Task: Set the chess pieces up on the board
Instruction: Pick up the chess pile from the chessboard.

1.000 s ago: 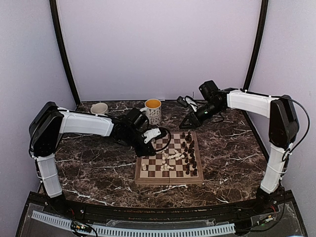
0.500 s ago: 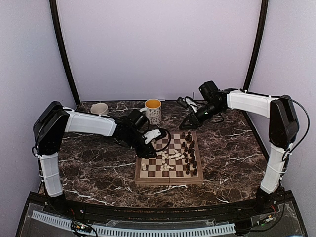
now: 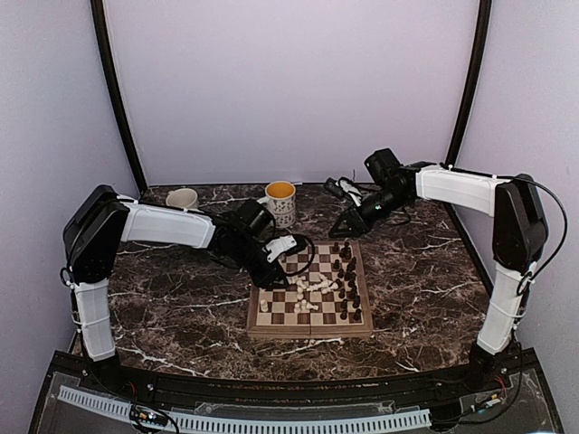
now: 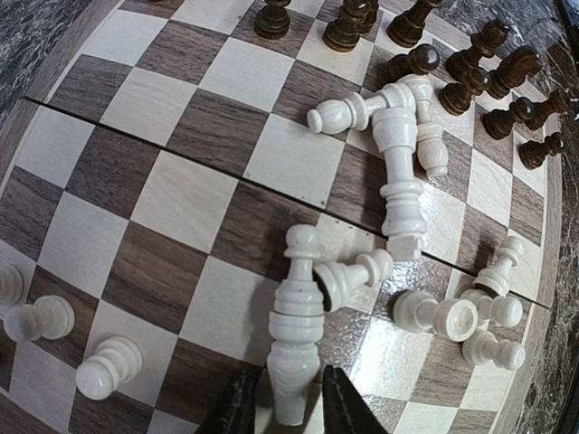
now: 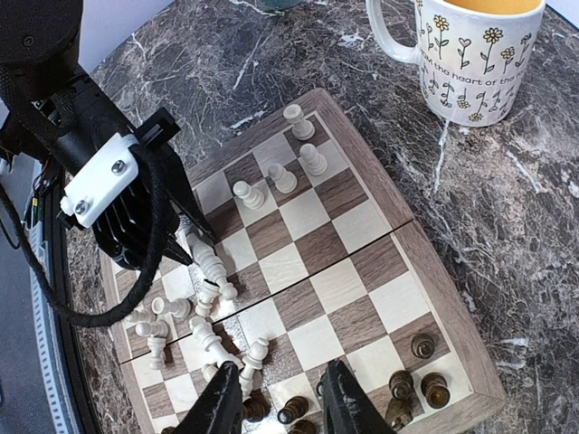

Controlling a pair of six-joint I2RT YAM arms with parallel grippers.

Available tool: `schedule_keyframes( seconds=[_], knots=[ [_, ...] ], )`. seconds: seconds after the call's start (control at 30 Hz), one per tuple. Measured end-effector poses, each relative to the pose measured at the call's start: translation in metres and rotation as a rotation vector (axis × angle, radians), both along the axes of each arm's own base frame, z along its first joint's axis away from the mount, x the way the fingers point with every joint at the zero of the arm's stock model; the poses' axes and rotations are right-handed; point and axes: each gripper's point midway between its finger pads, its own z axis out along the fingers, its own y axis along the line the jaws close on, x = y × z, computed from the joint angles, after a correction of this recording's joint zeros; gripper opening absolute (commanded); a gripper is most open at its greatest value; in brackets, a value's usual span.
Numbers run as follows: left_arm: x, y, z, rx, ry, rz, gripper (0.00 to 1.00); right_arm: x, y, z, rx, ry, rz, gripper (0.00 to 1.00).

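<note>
Looking down from the top camera, we see the chessboard on the marble table. The left gripper is low over the middle of its left side, and the right gripper hovers just beyond its far edge. At the left wrist, our jaws stand parted astride the base of a fallen white piece, a sliver of board showing on either side. At the right wrist, the jaws gape on nothing above the dark pieces; a flowered mug stands beside the board.

Pale lilac walls enclose a dark, white-veined marble table.
</note>
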Motion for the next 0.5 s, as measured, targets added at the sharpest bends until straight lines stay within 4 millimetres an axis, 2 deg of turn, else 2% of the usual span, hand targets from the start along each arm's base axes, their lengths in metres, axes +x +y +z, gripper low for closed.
schedule_keyframes(
  seconds=[0.3, 0.5],
  knots=[
    [0.0033, -0.0010, -0.0016, 0.044, -0.033, -0.014, 0.08, -0.0014, -0.0010, -0.0012, -0.006, 0.007, 0.000, 0.31],
    [0.0027, -0.0034, 0.0029, 0.046, -0.027, -0.021, 0.04, -0.0015, -0.0012, -0.0014, -0.007, 0.008, -0.001, 0.31]
  ],
)
